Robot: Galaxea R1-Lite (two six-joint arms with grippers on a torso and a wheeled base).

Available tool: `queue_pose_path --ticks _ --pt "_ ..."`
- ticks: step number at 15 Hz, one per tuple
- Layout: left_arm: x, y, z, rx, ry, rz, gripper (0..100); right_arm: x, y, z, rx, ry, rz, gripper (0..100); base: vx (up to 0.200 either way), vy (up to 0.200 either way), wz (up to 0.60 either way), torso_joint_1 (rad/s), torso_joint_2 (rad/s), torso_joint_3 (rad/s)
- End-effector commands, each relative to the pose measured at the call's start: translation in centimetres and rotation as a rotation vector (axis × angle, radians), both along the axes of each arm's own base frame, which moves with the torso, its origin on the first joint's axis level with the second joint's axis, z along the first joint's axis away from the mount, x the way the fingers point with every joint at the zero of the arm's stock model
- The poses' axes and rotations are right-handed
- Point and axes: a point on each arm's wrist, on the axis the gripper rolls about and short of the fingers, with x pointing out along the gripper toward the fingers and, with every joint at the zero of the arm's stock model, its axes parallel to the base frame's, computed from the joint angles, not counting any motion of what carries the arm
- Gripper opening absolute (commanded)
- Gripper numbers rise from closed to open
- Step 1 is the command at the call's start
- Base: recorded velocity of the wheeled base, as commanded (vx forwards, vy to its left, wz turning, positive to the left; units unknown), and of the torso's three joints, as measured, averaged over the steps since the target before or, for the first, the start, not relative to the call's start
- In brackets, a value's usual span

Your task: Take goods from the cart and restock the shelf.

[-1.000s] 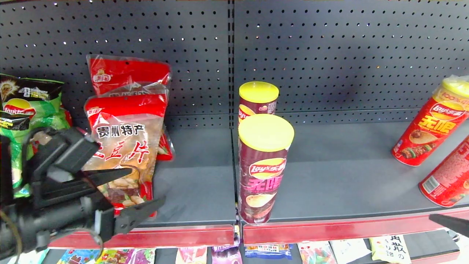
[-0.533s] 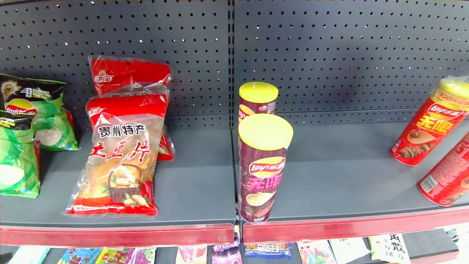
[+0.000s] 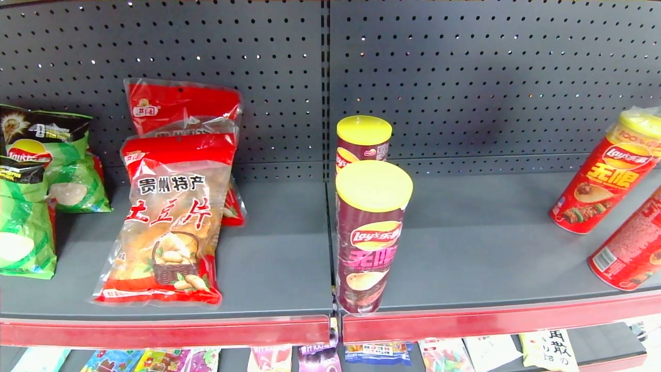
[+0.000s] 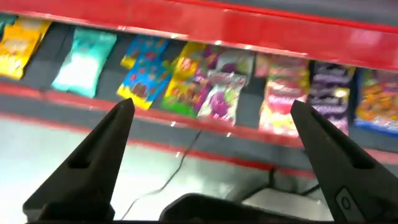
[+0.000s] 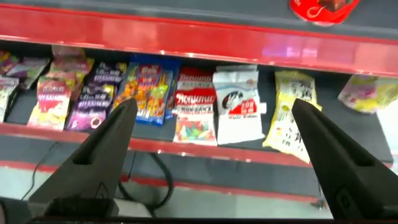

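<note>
Shelf (image 3: 289, 268) stock: red potato bag (image 3: 170, 222), left of upright maroon can (image 3: 369, 243). Left tool (image 4: 211, 104), right tool (image 5: 214, 102) — both spread wide, empty, before lower-shelf packets (image 5: 236, 106).

Head view close on shelf (image 3: 465, 248), wrist views lower (sharing its red lip (image 3: 465, 321)).

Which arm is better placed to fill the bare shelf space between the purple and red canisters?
Right, probably: the right tool, open and empty, sits below a red canister bordering that space; the left tool, also open, faces bags further left.
</note>
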Motion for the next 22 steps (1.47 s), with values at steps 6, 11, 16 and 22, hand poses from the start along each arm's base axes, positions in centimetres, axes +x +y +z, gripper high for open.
queue_pose_path --ticks 6,11,16,22 --pt "0.1 -0.3 -2.9 0.052 -0.393 -0.192 100 0.4 0.0 -1.6 0.011 -0.25 -0.015 100 0.0 0.0 0.0 0.0 0.0 0.0" --pt "-0.1 -0.5 -3.6 0.058 -0.398 -0.166 100 0.4 -0.3 -1.7 0.05 -0.249 -0.157 100 0.0 0.0 0.0 0.0 0.0 0.0" --pt "-0.3 -0.4 -3.6 0.067 -0.428 -0.17 100 0.6 -0.2 -2.3 0.076 -0.222 -0.083 100 0.0 0.0 0.0 0.0 0.0 0.0" --pt "-0.3 -0.4 -3.6 0.074 -0.429 -0.175 100 0.6 -0.2 -2.3 0.077 -0.222 -0.085 100 0.0 0.0 0.0 0.0 0.0 0.0"
